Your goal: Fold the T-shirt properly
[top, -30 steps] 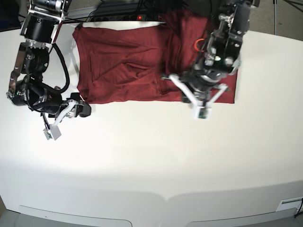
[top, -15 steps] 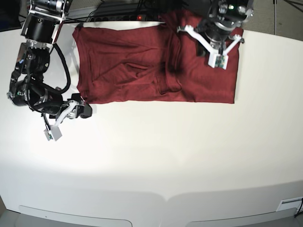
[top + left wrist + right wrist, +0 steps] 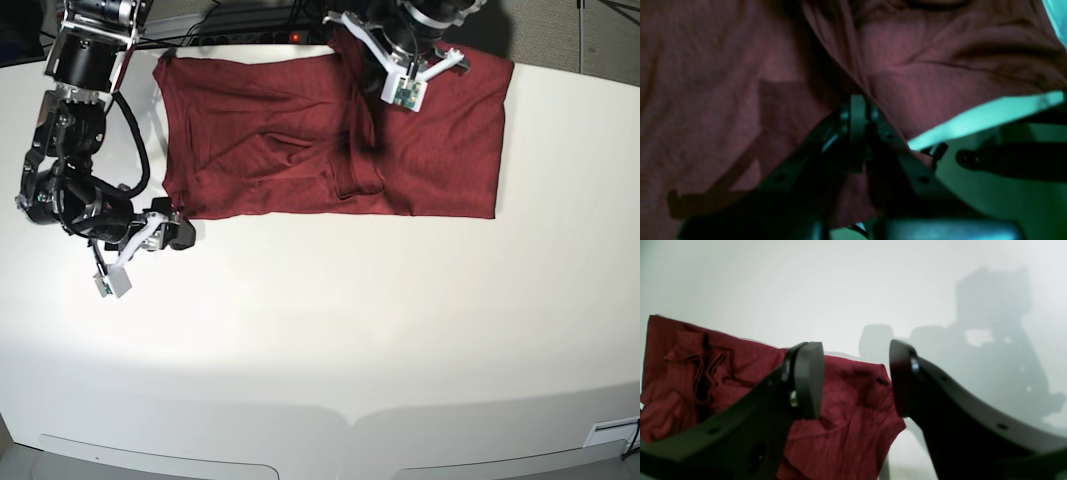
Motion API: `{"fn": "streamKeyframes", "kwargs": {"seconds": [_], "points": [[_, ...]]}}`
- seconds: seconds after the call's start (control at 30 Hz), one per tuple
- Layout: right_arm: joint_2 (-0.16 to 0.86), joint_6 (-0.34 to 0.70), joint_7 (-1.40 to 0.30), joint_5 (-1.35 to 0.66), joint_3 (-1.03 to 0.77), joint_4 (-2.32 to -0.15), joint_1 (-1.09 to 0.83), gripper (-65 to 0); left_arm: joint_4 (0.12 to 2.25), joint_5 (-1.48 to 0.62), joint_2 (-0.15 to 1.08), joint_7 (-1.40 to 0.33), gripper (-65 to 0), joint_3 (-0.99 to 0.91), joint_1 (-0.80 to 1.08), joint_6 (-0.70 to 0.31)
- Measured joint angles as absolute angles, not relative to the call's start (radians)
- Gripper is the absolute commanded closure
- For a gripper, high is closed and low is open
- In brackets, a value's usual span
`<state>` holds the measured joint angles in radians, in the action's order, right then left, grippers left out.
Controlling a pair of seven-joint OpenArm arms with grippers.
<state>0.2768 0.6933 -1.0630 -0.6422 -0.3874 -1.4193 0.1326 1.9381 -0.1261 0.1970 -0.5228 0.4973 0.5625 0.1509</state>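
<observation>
The maroon T-shirt (image 3: 260, 130) lies spread flat along the back of the white table, with a raised fold running front to back near its middle. My left gripper (image 3: 858, 106) is shut, its tips right at that fold's ridge on the T-shirt (image 3: 706, 100). Whether any cloth is pinched I cannot tell. In the base view the left arm (image 3: 405, 50) hangs over the shirt's back edge and hides the fingers. My right gripper (image 3: 178, 232) stands open with nothing between its fingers, just off the shirt's front left corner. That corner of the T-shirt (image 3: 846, 420) shows behind the right gripper (image 3: 855, 380).
A bare stretch of white table (image 3: 330, 330) reaches from the shirt to the front edge. Behind the back edge sit a power strip and cables (image 3: 260, 38). The table's back edge (image 3: 990, 113) runs just right of my left gripper, with dark cables (image 3: 1007, 163) beyond it.
The left arm has swung from the shirt's front edge to its back edge, staying shut. The shirt lies much as before, but its raised fold has shifted. The right arm has not moved.
</observation>
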Motion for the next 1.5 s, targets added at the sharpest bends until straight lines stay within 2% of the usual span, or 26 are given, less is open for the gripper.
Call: {"fn": "streamKeyframes", "kwargs": {"seconds": [0.07, 0.2, 0.4, 0.47, 0.5, 0.6, 0.63, 0.67, 0.97, 1.17, 1.27, 1.33, 1.4, 1.5], "points": [[0.277, 0.693, -1.063, -0.641, -0.387, -1.419, 0.133, -31.5, 1.938, -0.120, 0.197, -0.523, 0.0, 0.496, 0.547, 0.112], [0.277, 0.693, -1.064, -0.642, -0.387, -1.419, 0.133, -31.5, 1.938, -0.140, 0.196, -0.527, 0.0, 0.498, 0.516, -0.096], [0.277, 0.693, -1.071, -0.642, -0.387, -1.419, 0.133, -31.5, 1.938, -0.204, 0.199, -0.576, 0.0, 0.498, 0.458, -0.265], [0.277, 0.693, -1.071, -0.643, -0.387, -1.419, 0.133, -31.5, 1.941, -0.204, 0.200, -0.545, 0.0, 0.497, 0.443, -0.239], [0.277, 0.693, -1.071, -0.641, -0.387, -1.419, 0.133, -31.5, 1.952, -0.213, 0.202, -0.522, 0.0, 0.495, 0.438, -0.167], [0.277, 0.693, -1.071, -0.642, -0.387, -1.419, 0.133, -31.5, 1.962, -0.184, 0.197, -0.525, 0.0, 0.465, 0.407, 0.147], [0.277, 0.693, -1.072, -0.642, -0.387, -1.419, 0.132, -31.5, 1.960, -0.157, 0.198, -0.538, 0.0, 0.445, 0.395, 0.213], [0.277, 0.693, -1.072, -0.642, -0.387, -1.419, 0.130, -31.5, 1.959, -0.141, 0.203, -0.551, 0.0, 0.430, 0.388, 0.230], [0.279, 0.693, -1.073, -0.641, -0.389, -1.419, 0.130, -31.5, 1.876, -0.162, 0.187, -0.521, 0.0, 0.431, 0.398, 0.211], [0.278, 0.693, -1.074, -0.645, -0.387, -1.419, 0.130, -31.5, 1.775, -0.114, 0.087, -0.521, 0.0, 0.435, 0.396, 0.206], [0.279, 0.693, -1.073, -0.640, -0.391, -1.419, 0.130, -31.5, 1.752, -0.106, 0.076, -0.542, 0.0, 0.437, 0.397, 0.131], [0.276, 0.693, -1.073, -0.642, -0.391, -1.419, 0.130, -31.5, 1.750, -0.101, 0.070, -0.550, 0.0, 0.456, 0.398, 0.115], [0.274, 0.693, -1.071, -0.643, -0.389, -1.419, 0.130, -31.5, 1.750, -0.103, 0.056, -0.511, 0.0, 0.497, 0.396, 0.100], [0.278, 0.693, -1.073, -0.638, -0.390, -1.419, 0.130, -31.5, 1.750, -0.069, 0.047, -0.448, 0.0, 0.562, 0.387, 0.017]]}}
